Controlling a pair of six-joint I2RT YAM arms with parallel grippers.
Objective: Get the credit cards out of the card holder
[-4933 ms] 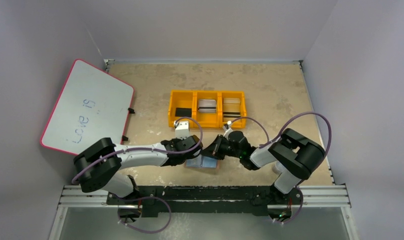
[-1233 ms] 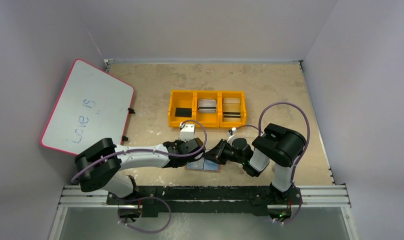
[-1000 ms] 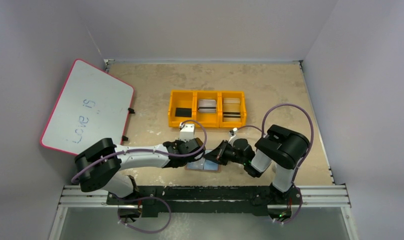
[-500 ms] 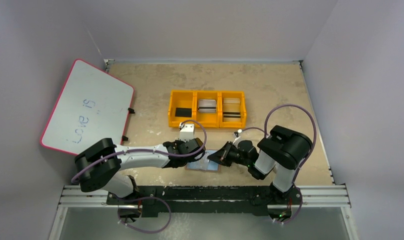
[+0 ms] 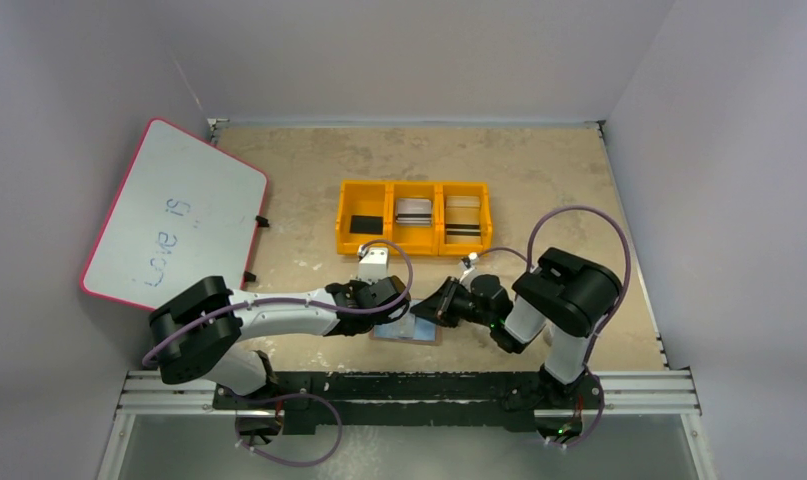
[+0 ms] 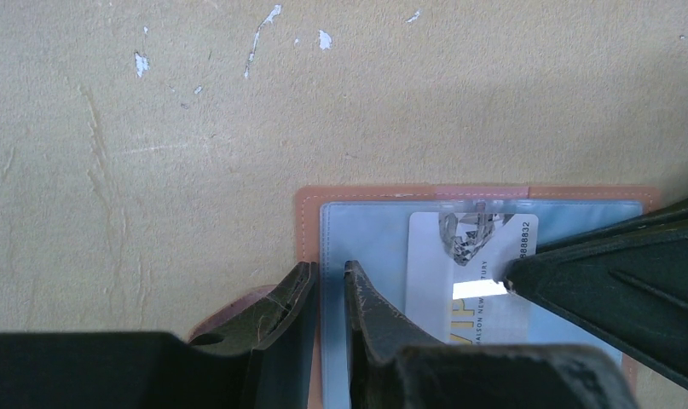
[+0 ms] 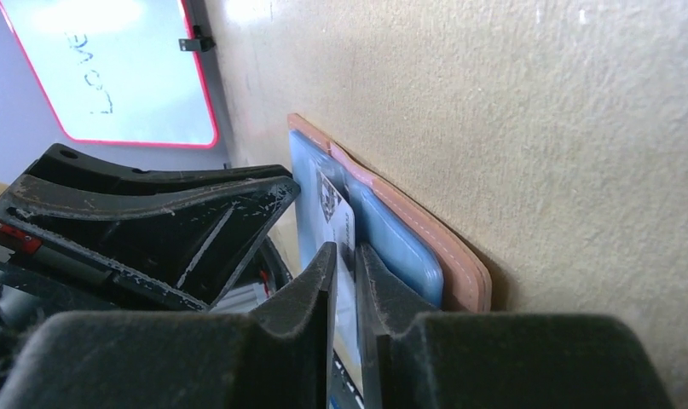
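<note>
The card holder lies open and flat near the table's front edge, a tan leather rim around pale blue-grey panels. A white credit card with a diamond print sticks partly out of its clear sleeve. My left gripper is shut on the holder's left edge and pins it down. From the right, my right gripper reaches in low; its jaws stand a narrow crack apart with the card's edge in the gap. In the top view the left gripper and the right gripper meet over the holder.
An orange three-compartment tray stands behind the holder with flat cards in its bins. A red-rimmed whiteboard leans at the left wall. Grey walls close in the table on three sides.
My right gripper has drawn slightly to the right along the holder, and its jaws have gone from shut to a narrow crack. The left arm has shifted slightly to the right.
</note>
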